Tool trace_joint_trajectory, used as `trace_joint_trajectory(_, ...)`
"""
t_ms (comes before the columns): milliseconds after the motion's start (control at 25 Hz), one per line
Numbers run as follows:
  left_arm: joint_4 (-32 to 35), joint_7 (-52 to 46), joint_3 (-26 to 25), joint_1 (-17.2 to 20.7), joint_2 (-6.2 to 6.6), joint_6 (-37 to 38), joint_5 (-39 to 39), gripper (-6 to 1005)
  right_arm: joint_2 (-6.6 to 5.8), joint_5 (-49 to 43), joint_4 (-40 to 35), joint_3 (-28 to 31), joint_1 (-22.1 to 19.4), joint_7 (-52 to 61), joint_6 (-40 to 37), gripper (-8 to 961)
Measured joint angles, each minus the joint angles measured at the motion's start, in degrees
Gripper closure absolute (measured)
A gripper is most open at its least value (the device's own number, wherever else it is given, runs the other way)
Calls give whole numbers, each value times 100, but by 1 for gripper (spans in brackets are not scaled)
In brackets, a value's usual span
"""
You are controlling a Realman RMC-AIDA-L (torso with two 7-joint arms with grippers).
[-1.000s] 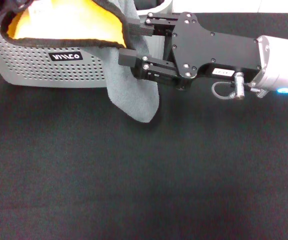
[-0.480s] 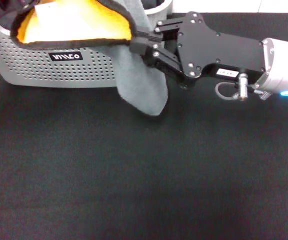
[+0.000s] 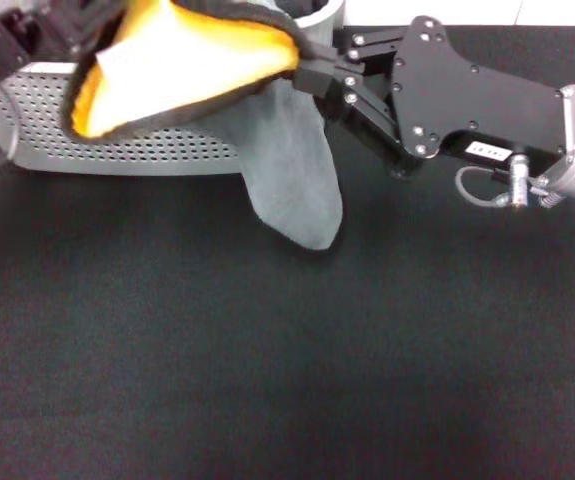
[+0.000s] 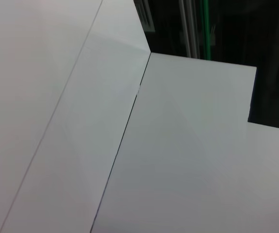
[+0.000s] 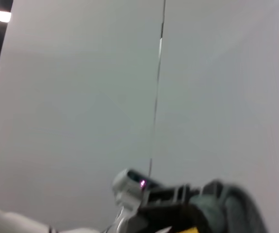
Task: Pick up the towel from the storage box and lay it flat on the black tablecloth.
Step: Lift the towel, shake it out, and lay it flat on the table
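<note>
Towel (image 3: 267, 110) is hanging stretched between both claws above the storage box (image 3: 117, 140), right claw (image 3: 312, 75) pinching one edge, left claw (image 3: 62, 25) seemingly pinching the other, grey corner drooping toward black tablecloth (image 3: 287, 360) in front.

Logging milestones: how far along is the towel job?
Done: the towel is lifted out of the box. In hand: the right gripper and left gripper hold it up, grey corner hanging. Left: lay it flat on the tablecloth.
</note>
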Motion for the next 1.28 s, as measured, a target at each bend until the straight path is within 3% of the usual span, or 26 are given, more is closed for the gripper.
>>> trace_joint_trajectory(160, -419, 304, 45, 34, -3, 59, -7, 910, -7, 227, -105, 47, -240, 9, 122, 935)
trace_joint_trajectory(400, -1081, 1068, 49, 163, -3, 394, 61, 783, -114, 336, -744, 609, -1085, 720, 387, 937)
trace_joint_trajectory(640, -1717, 1886, 100, 214, -7, 512, 145, 642, -404, -114, -1682, 1511, -1915, 1938, 236, 937)
trace_joint_trajectory(800, -1818, 2215, 255, 179, -12, 502, 162, 612, -425, -578, -1829, 2013, -1884, 2444, 218, 937)
trace_joint_trajectory(960, -2061, 2838, 601, 49, -15, 385, 167, 604, -372, -880, -2045, 2358, -1809, 2813, 199, 937)
trace_joint_trajectory(1280, -3028, 5237, 979, -63, -79, 101, 4, 583, -166, -866, -2590, 2392, -1511, 3098, -287, 937)
